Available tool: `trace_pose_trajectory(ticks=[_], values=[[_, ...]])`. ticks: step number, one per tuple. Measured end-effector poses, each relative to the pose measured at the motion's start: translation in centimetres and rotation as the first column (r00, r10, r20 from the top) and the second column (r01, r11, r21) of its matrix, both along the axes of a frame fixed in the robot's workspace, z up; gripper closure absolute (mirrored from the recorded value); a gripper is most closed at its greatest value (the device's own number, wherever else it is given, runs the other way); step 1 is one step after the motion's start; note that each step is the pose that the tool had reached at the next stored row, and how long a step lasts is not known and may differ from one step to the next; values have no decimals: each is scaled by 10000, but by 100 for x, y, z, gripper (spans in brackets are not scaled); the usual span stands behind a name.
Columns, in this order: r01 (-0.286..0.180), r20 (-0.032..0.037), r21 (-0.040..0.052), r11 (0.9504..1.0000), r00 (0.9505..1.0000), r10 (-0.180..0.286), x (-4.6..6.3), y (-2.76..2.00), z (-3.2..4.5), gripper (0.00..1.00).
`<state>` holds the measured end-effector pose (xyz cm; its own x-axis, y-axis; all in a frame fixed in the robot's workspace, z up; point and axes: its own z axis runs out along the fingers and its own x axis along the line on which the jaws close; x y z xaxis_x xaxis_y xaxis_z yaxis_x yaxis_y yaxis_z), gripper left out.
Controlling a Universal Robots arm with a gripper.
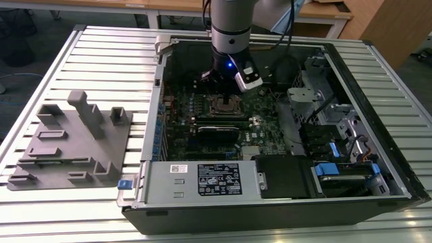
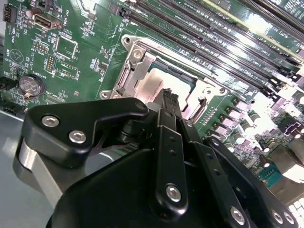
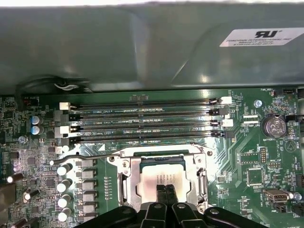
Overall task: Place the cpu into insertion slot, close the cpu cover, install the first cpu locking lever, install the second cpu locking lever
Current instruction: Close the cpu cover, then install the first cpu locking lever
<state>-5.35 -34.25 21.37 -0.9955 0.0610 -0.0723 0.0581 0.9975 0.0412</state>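
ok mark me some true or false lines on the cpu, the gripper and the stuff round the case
1. The cpu sits in the slot. True.
2. The gripper has its fingers spread wide. False: they are together, right over the cpu's top.
3. A coin battery is on the board. True.
4. The grey fixture lies inside the case. False: it lies on the table outside the case, at the exterior view's left.
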Motion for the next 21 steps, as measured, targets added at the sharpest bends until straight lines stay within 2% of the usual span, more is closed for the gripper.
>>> trace_pose_trajectory(ticks=[15,21], values=[[0,0,0,10000,10000,0,0,0,26,89],[0,2,3,10000,10000,0,0,0,105,89]])
